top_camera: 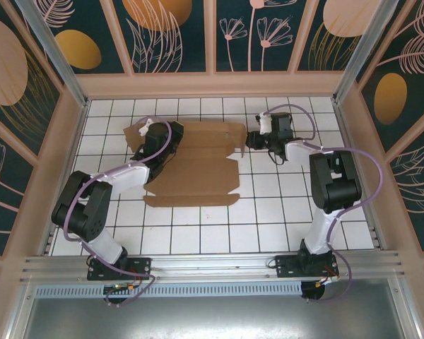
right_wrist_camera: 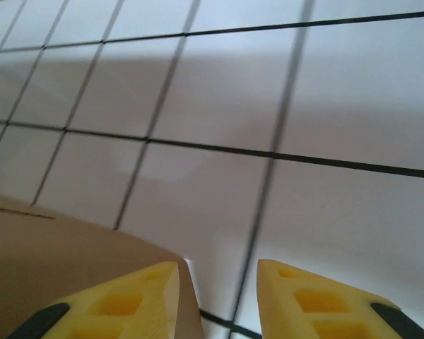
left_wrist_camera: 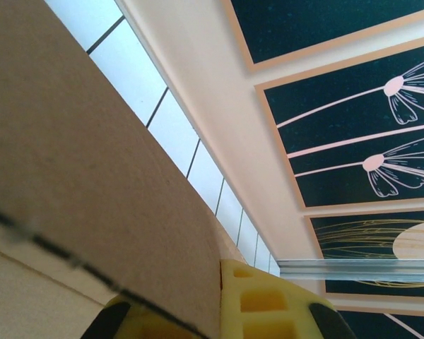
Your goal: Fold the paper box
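The paper box [top_camera: 198, 166] is a brown die-cut cardboard sheet lying mostly flat on the white tiled table, with flaps at its left and right ends. My left gripper [top_camera: 145, 133] is over the sheet's far left part. In the left wrist view a raised cardboard flap [left_wrist_camera: 92, 176] sits pinched between its yellow fingers [left_wrist_camera: 268, 304], so the left gripper [left_wrist_camera: 219, 282] is shut on it. My right gripper [top_camera: 252, 140] is at the sheet's right edge. In the right wrist view it [right_wrist_camera: 218, 265] stands open, low over the tiles, with the cardboard's edge [right_wrist_camera: 56, 268] against its left finger [right_wrist_camera: 127, 300].
The tiled table [top_camera: 219, 226] is ringed by low beige walls [top_camera: 212, 85] with patterned panels above. The back wall lies a tile or two behind the sheet. Bare tiles stretch between the sheet and the arm bases [top_camera: 120, 265].
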`<move>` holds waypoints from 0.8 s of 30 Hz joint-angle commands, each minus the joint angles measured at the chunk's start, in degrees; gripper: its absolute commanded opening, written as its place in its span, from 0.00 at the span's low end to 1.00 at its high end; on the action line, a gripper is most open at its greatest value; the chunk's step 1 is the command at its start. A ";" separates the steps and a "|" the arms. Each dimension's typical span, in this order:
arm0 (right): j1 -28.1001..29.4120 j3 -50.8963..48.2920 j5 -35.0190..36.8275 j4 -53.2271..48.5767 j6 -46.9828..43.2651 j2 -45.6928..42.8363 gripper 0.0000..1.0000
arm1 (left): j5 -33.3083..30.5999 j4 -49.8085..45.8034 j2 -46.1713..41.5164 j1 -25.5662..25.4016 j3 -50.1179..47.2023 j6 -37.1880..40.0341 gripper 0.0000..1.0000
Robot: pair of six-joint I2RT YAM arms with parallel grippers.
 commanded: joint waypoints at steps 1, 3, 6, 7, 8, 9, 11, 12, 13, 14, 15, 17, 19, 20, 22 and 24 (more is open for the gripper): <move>1.16 -1.91 -1.77 2.10 -2.46 -3.43 0.37 | -0.12 -4.61 2.06 0.06 2.90 0.27 0.00; 1.66 -3.15 -1.44 2.86 -2.39 -4.42 0.39 | -0.16 -5.00 2.82 0.45 3.54 -0.78 0.00; 1.67 -5.51 -2.31 5.12 -1.76 -5.97 0.40 | 0.27 -4.88 4.52 0.89 5.77 -2.02 0.00; 1.68 -6.17 -3.08 5.98 -1.67 -6.34 0.41 | 0.45 -5.07 5.02 0.93 6.38 -2.12 0.00; 1.73 -6.66 -4.40 6.54 -1.67 -6.51 0.43 | 0.61 -5.38 5.54 1.05 7.00 -2.20 0.00; 1.71 -6.86 -5.86 7.04 -1.67 -6.54 0.44 | 0.79 -5.49 6.01 1.11 7.48 -2.28 0.00; 1.67 -7.32 -7.51 8.74 -1.69 -6.32 0.45 | 1.48 -5.55 7.02 1.35 8.27 -2.56 0.00; 1.61 -7.58 -8.19 9.89 -1.78 -6.11 0.45 | 2.00 -5.55 7.56 1.48 8.68 -2.79 0.00; 1.53 -7.63 -9.01 10.94 -1.93 -5.84 0.45 | 2.39 -5.45 7.91 1.62 8.90 -2.91 0.00; 1.41 -7.52 -9.82 11.82 -1.96 -5.41 0.45 | 2.80 -5.44 8.37 1.80 9.24 -3.00 0.00; 1.27 -7.05 -10.65 12.44 -2.02 -4.88 0.45 | 3.28 -5.40 8.88 1.97 9.72 -2.97 0.00; 0.69 -6.13 -12.94 13.08 -2.11 -4.35 0.44 | 4.43 -5.55 9.75 2.50 10.59 -2.87 0.00; -0.22 -6.15 -15.57 14.55 -1.75 -4.58 0.43 | 4.92 -5.81 10.41 2.93 11.41 -2.75 0.00; -0.94 -6.39 -17.21 15.02 -1.90 -5.35 0.42 | 5.30 -6.09 10.60 3.14 11.87 -2.46 0.00; -3.18 -8.38 -19.59 18.71 -0.55 -8.18 0.41 | 6.18 -5.67 10.68 3.39 12.26 -1.42 0.00; -7.08 -12.92 -21.72 28.12 4.43 -11.50 0.40 | 6.75 -5.55 10.51 3.44 12.37 -0.16 0.00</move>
